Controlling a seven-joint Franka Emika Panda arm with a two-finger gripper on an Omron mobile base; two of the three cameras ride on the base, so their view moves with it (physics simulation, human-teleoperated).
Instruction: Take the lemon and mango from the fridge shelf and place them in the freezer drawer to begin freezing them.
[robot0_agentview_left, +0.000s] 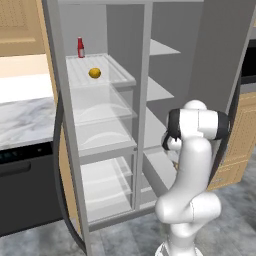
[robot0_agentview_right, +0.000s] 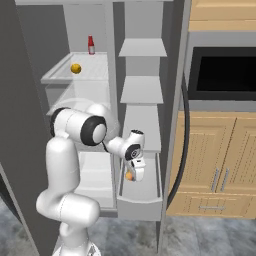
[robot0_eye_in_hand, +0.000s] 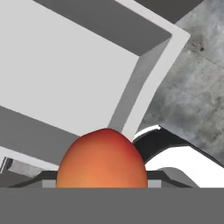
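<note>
The gripper (robot0_agentview_right: 131, 176) is closed on the mango (robot0_eye_in_hand: 103, 162) above the freezer drawer (robot0_agentview_right: 139, 192), at six o'clock in the hand view. The lemon (robot0_agentview_left: 94, 73) rests on the fridge shelf (robot0_agentview_left: 100, 70), towards eleven o'clock in the left base view.

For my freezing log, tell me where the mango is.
In the right base view, the mango is in the gripper, at the freezer drawer's left side.

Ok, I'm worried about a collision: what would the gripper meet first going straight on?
Probably the freezer drawer, its floor or near wall; depth is unclear. The mango sits between the jaws.
</note>
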